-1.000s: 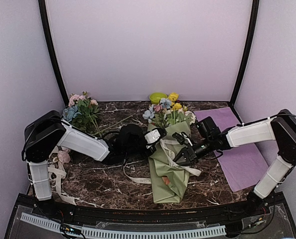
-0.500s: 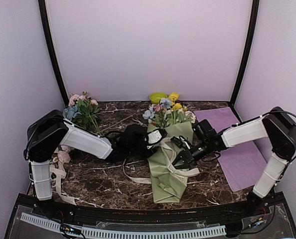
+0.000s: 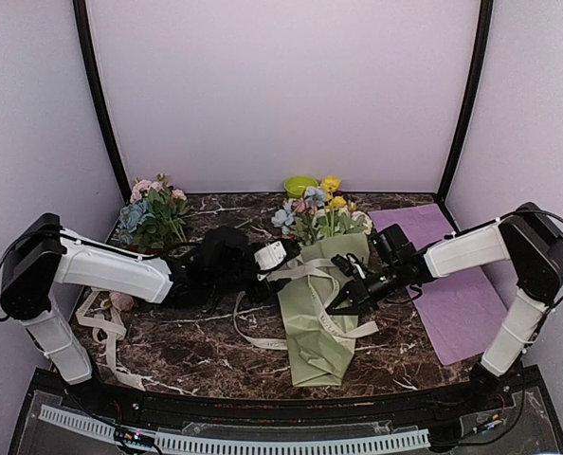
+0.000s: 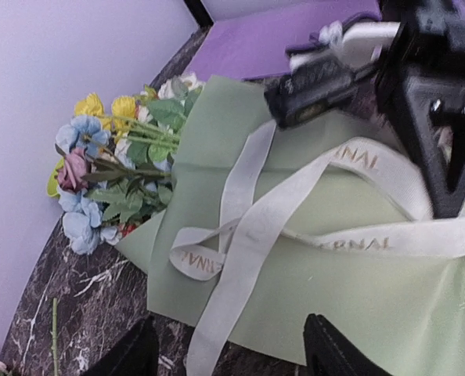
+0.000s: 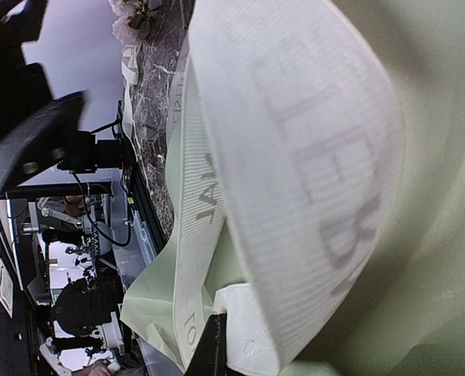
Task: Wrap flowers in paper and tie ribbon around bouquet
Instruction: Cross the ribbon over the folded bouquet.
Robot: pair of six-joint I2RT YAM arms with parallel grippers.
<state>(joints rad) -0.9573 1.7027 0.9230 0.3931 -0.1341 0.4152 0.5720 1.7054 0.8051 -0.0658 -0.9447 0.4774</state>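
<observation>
I see the bouquet mid-bench: a long cone of sage-green paper (image 3: 316, 332) lying flat on the dark brown marble bench (image 3: 196, 353), narrow end toward the arm bases, wide end toward the back wall. Yellow, blue and pink artificial flower heads (image 3: 317, 210) stick out of the wide end on green stems.

A flat cream-white ribbon with printed lettering (image 4: 256, 227) is draped over the upper half of the cone in loose loops, not tied. One strand runs off the cone's left edge onto the bench and curves back toward the cone lower down.

The left pincer (image 4: 231, 348) is just off the cone's left edge near the wide end, with its fingers wide apart and gripping nothing. In the left wrist view a ribbon strand drops through the gap between them, touching neither finger as far as I can see.

The right pincer (image 3: 342, 300) is over the cone's right side and is closed. The ribbon arches up to its tip and looks pinched there. The right wrist view is filled by a ribbon band very close to the lens, so the contact itself is hard to read.

A flat purple sheet (image 3: 462, 294) lies right of the cone under the right arm. A loose cluster of pink and blue blooms (image 3: 154, 213) sits at the back left, well apart from the cone.
</observation>
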